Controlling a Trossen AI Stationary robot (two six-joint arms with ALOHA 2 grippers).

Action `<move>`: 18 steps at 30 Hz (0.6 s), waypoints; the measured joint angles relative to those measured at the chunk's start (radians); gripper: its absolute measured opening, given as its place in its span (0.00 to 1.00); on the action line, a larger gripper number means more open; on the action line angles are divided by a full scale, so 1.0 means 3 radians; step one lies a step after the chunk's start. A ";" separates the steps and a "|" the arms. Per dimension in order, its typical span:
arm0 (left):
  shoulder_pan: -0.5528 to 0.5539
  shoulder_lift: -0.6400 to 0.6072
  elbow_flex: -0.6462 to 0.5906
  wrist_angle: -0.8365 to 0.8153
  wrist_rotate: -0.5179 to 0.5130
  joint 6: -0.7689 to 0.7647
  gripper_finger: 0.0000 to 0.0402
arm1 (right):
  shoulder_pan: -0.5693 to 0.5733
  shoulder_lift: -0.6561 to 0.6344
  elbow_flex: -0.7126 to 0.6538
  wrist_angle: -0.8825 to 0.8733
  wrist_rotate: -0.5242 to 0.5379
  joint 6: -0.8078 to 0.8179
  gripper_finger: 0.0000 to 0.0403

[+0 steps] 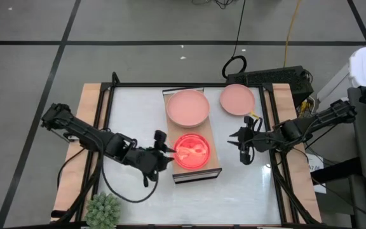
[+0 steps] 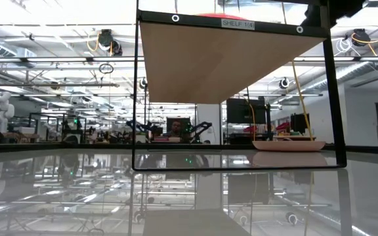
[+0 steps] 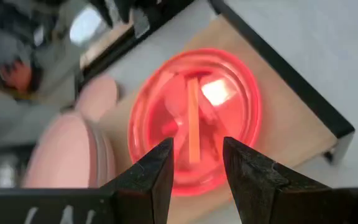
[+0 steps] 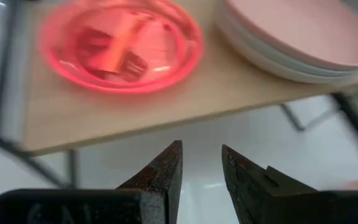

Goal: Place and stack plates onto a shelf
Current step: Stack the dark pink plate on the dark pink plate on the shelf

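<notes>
Left claw [image 1: 168, 151] — parted, empty — beside hot pink plate [image 1: 191, 151]; right claw [image 1: 242, 147] likewise.

Left pincer [image 1: 165, 151] and right pincer [image 1: 243, 152] both hang slightly parted, empty.

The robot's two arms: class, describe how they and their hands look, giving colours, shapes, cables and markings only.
Both arms are black and slim, built from jointed segments with bulkier joints. The left hand and right hand each end in two dark, wedge-shaped fingers, tapering to blunt tips. A black cable loops from the left arm across the table. White lettering marks the left hand's body in its wrist view, but it is unreadable.
</notes>
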 joint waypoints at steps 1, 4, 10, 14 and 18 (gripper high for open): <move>-0.0001 -0.0039 0.0001 -0.0111 0.0001 -0.0175 0.36 | -0.0017 0.0000 -0.0024 -0.0007 0.0094 -0.0019 0.24; -0.0041 -0.0116 0.0001 -0.0449 0.0023 -0.0630 0.36 | -0.0106 0.0000 -0.0079 0.0007 0.0329 -0.0051 0.24; -0.0133 -0.0182 -0.0178 -0.0560 0.0279 -0.1032 0.36 | -0.0429 0.0000 -0.0250 0.0010 0.0431 -0.0237 0.24; -0.0170 -0.0173 -0.0388 -0.0586 0.0221 -0.1396 0.36 | -0.0704 0.0000 -0.0364 0.0033 0.0433 -0.0363 0.24; -0.0173 -0.0176 -0.0608 -0.0481 0.0150 -0.1521 0.36 | -0.0982 -0.0001 -0.0493 0.0116 0.0432 -0.0624 0.24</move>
